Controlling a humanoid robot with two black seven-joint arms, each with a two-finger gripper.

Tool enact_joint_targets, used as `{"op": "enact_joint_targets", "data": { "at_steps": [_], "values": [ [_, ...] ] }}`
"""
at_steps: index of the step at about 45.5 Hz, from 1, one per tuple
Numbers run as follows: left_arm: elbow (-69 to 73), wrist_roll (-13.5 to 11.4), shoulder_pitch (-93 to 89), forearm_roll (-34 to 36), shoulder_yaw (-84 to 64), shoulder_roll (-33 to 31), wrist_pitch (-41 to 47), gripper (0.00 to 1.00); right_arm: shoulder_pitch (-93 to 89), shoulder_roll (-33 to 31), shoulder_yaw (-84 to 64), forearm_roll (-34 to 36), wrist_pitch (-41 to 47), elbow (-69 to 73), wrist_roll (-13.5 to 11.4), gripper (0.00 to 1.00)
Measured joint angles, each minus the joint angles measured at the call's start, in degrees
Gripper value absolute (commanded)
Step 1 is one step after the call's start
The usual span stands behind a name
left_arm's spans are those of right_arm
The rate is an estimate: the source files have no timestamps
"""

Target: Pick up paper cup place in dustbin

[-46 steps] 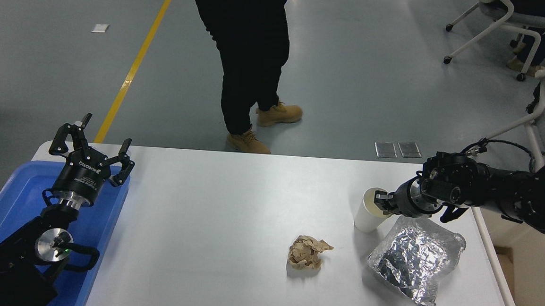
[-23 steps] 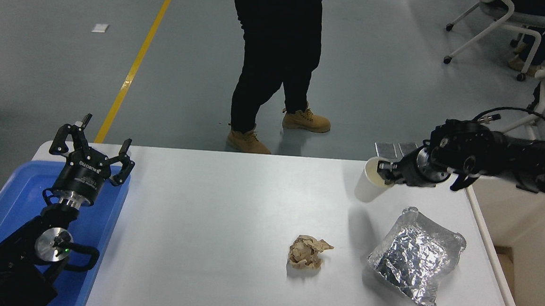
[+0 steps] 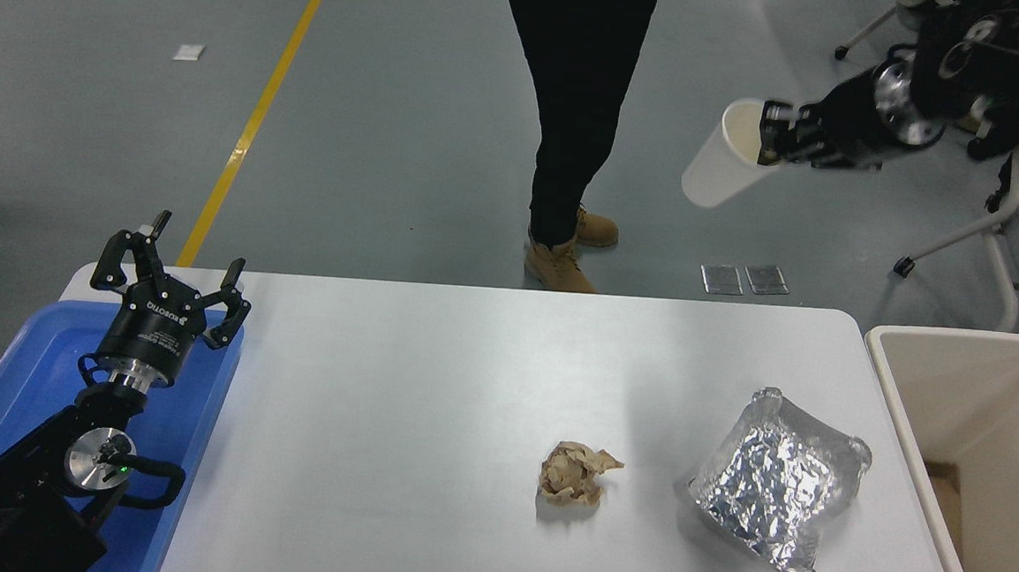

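My right gripper [image 3: 773,134] is shut on the rim of the white paper cup [image 3: 722,164] and holds it tilted, high in the air beyond the table's far right edge. The beige dustbin [image 3: 957,342] stands off the table's right side, below and to the right of the cup; its inside looks empty apart from a brown scrap near the bottom. My left gripper [image 3: 173,261] is open and parked at the lower left over the blue tray.
A crumpled brown paper ball [image 3: 575,473] and a crinkled silver foil tray [image 3: 776,479] lie on the white table [image 3: 395,420]. A blue tray [image 3: 17,380] sits at the left. A person [image 3: 578,104] stands at the far side. Chairs stand at the top right.
My right arm has lifted the cup off the table, up and slightly right, high above the far edge. The dustbin has come into fuller view. The person has walked to the right.
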Motion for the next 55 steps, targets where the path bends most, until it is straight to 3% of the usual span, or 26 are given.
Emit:
{"op": "enact_joint_targets", "data": {
  "at_steps": [16,34,48,55],
  "values": [
    [0.0,0.0,0.0,0.0,0.0,0.0,0.0,0.98,2.0,-3.1,0.0,-0.1,1.3,-2.9,0.2,0.00],
    [0.0,0.0,0.0,0.0,0.0,0.0,-0.1,0.98,-19.4,-6.9,4.4,2.9,0.4,-31.8,-0.1,0.00],
    [-0.1,0.0,0.0,0.0,0.0,0.0,-0.1,0.98,-38.9,-11.2,9.8,4.6,-9.3,-45.3,-0.9,0.00],
    [-0.1,0.0,0.0,0.0,0.0,-0.1,-0.1,0.98,-49.0,-12.1,15.9,5.9,-16.4,-47.7,-3.0,0.00]
  ]
}}
